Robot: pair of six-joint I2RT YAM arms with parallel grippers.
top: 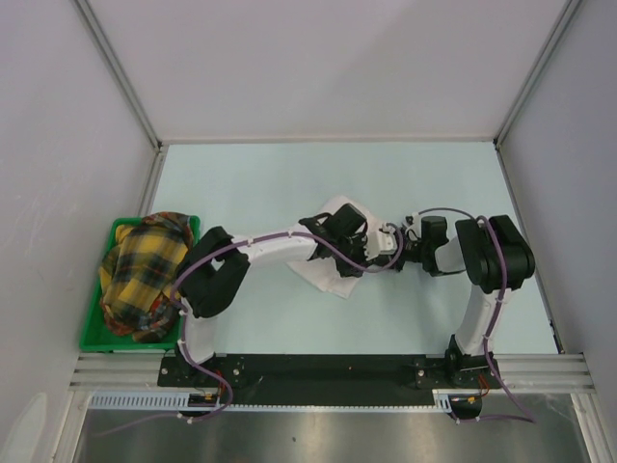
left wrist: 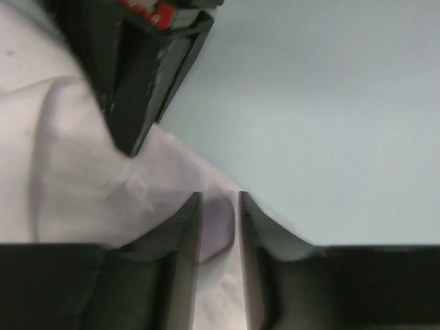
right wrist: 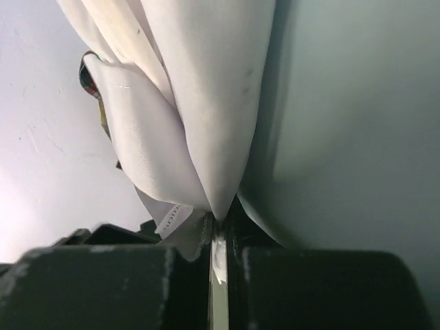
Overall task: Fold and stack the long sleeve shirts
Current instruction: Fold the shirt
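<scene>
We find one long sleeve shirt (top: 326, 278) in view, a white bundle at the middle of the pale table (top: 289, 183), lying partly under the two wrists. Both arms reach inward and meet over it.

Left gripper (left wrist: 218, 206): the jaws stand close together with a fold of the white cloth between them, and we judge them to be opening on the shirt at its edge. In the left wrist view the cloth (left wrist: 75, 172) spreads to the left of the fingers, with bare table to the right. The dark fingers (left wrist: 137, 89) of the other arm stand just beyond, pressed into the same cloth.

Right gripper (right wrist: 218, 234): the jaws are clamped tight on a gathered bunch of the shirt (right wrist: 206, 82), whose folds run away from the fingertips in several thick pleats. A small label shows beside the pinch.

From above, the left gripper (top: 349, 230) and the right gripper (top: 386, 249) sit near each other at the shirt's right side.

A green bin (top: 94, 333) stands at the table's left edge, holding a yellow plaid garment (top: 145, 275), well apart from the shirt.
</scene>
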